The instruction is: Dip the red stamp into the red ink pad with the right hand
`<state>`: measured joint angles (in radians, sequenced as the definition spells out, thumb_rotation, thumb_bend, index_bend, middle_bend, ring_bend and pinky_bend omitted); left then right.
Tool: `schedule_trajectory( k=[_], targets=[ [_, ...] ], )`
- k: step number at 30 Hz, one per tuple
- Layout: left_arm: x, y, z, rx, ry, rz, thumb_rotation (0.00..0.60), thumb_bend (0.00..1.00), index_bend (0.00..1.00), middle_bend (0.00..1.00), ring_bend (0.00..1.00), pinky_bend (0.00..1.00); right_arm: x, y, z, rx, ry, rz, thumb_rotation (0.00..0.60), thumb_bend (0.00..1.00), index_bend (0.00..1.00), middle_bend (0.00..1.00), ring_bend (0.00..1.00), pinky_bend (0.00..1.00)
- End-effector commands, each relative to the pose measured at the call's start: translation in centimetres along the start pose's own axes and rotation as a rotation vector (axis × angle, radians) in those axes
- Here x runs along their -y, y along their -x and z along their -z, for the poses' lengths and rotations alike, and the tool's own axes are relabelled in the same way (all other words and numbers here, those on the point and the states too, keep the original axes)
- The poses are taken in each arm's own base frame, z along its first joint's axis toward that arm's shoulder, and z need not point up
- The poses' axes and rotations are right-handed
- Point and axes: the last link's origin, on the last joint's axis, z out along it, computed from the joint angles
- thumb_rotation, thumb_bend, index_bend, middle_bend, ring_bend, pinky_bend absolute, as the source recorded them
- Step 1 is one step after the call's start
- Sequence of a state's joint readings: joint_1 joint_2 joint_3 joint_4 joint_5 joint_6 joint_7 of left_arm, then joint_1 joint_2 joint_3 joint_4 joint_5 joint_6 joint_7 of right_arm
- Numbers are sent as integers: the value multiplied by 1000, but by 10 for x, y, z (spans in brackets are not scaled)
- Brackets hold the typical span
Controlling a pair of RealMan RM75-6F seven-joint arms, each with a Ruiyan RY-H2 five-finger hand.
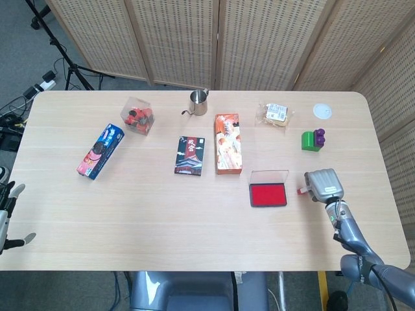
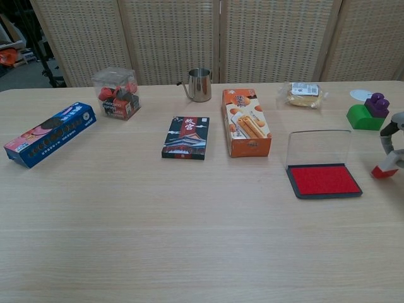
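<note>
Grey right hand (image 1: 323,185) pinches the red stamp (image 2: 382,170) low beside the open red ink pad (image 2: 324,180), just right of it, on the pale wooden counter (image 1: 194,207); wicker screens (image 1: 194,39) stand behind.

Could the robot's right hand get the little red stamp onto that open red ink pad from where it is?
Probably yes. The right hand holds the small red stamp just right of the open red ink pad, whose clear lid stands up at the back; only bare table lies between them.

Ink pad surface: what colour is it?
Bright red, in a dark frame; the ink pad shows best in the chest view.
</note>
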<state>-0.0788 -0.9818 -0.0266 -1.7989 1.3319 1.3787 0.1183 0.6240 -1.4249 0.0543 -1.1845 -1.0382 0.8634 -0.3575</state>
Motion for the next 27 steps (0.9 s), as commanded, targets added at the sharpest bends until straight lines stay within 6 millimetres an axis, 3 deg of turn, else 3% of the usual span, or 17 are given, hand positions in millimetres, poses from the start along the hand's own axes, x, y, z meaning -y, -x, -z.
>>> schedule_trajectory(
  k=[1,5,27],
  targets=[
    [0,0,0,0,2,-1,600,0,0,0,0,0,0,1,0,4,1,-4,600,309,562,984,1000,1000],
    [0,0,0,-1,4,-2,600,0,0,0,0,0,0,1,0,4,1,-5,600,260,556,984,1000,1000],
    [-1,0,0,-2,7,-1,600,0,0,0,0,0,-2,-9,0,-42,1,-25,600,260,556,983,1000,1000]
  ],
)
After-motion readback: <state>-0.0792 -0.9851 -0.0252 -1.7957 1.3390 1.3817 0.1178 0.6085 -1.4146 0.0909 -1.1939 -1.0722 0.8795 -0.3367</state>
